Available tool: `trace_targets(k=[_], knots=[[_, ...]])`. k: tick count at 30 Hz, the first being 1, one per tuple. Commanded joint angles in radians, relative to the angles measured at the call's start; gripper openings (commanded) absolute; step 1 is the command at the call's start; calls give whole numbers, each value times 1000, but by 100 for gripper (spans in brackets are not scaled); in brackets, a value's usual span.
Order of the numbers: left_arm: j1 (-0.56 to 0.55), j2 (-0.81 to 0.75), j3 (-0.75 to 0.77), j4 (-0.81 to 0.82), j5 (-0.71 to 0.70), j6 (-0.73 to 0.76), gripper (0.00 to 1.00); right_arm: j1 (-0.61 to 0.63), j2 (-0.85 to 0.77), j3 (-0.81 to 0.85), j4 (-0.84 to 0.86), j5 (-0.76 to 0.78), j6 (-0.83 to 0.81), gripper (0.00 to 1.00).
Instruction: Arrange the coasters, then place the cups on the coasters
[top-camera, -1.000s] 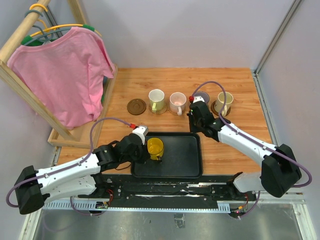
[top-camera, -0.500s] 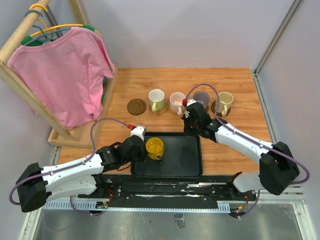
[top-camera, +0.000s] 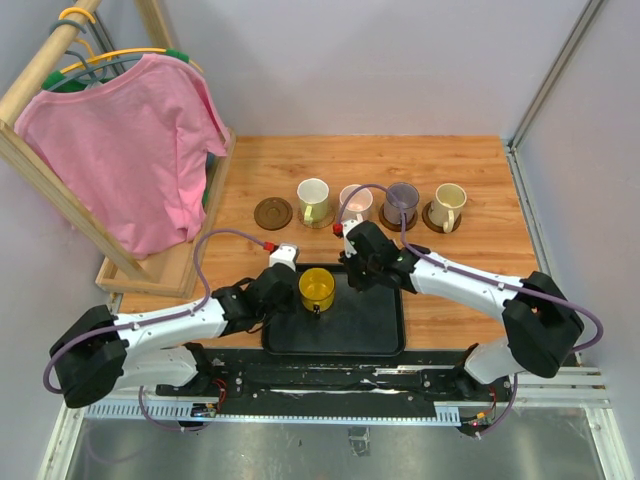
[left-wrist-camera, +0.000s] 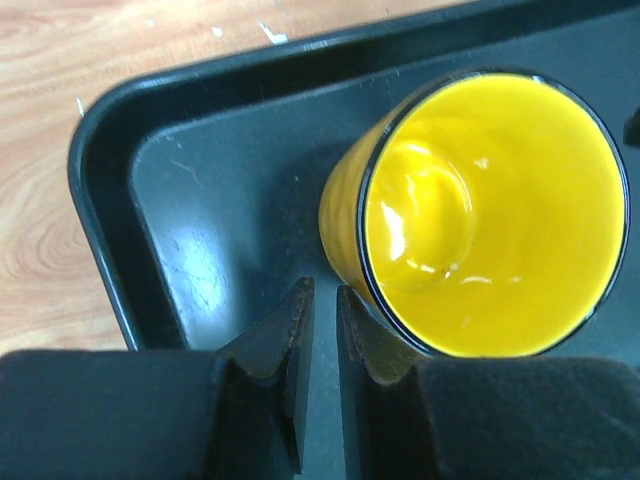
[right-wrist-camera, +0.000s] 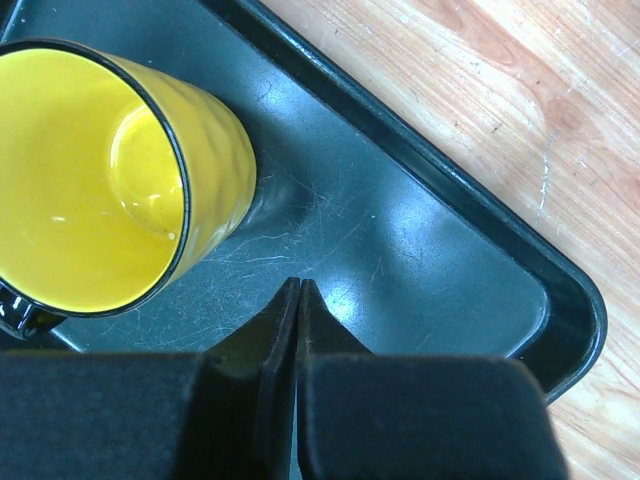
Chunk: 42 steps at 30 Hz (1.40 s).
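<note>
A yellow cup (top-camera: 317, 289) stands upright in the black tray (top-camera: 375, 320), toward its far left corner. My left gripper (top-camera: 293, 288) sits low at the cup's left side. In the left wrist view its jaws (left-wrist-camera: 322, 292) are a narrow slit apart with only tray floor between, and one finger lies against the yellow cup (left-wrist-camera: 490, 210). My right gripper (top-camera: 352, 278) is shut and empty over the tray, just right of the yellow cup (right-wrist-camera: 80, 180). A bare dark coaster (top-camera: 272, 212) lies at the back left. White (top-camera: 313, 200), pink (top-camera: 355, 203), purple (top-camera: 402, 198) and cream (top-camera: 448, 205) cups stand in a row; dark coasters show under the last two.
A wooden rack with a pink shirt (top-camera: 125, 150) fills the back left, its base (top-camera: 160, 272) on the table beside the tray. Grey walls close the back and right sides. A cable (top-camera: 345, 205) from the right arm loops across the pink cup.
The right arm swung from the purple cup at the back, left and nearer, down over the tray. The left gripper's jaws parted slightly beside the yellow cup.
</note>
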Motion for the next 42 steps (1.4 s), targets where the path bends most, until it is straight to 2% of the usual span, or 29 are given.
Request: trace_targets(k=[1, 6, 9, 16, 21, 25, 32, 42], knots=[[49, 11, 34, 120, -24, 54, 20, 23, 5, 34, -7, -18, -27, 1], [99, 12, 64, 173, -8, 113, 30, 32, 16, 45, 2, -43, -27, 1], [99, -1, 85, 158, 8, 142, 40, 36, 22, 51, 11, -54, -27, 1], [99, -124, 98, -20, 62, 114, 65, 41, 28, 58, 13, -89, -36, 1], [98, -249, 85, -127, 177, 106, 80, 50, 27, 52, -16, -73, -43, 1], [75, -309, 54, -128, 304, 83, 89, 50, 9, 45, -25, -5, -39, 1], [-19, -252, 35, -107, 330, 19, 97, 46, -45, 82, -42, 188, 3, 1], [-61, -128, 25, -98, 216, -28, 98, 7, -96, 103, -36, 304, 26, 1]])
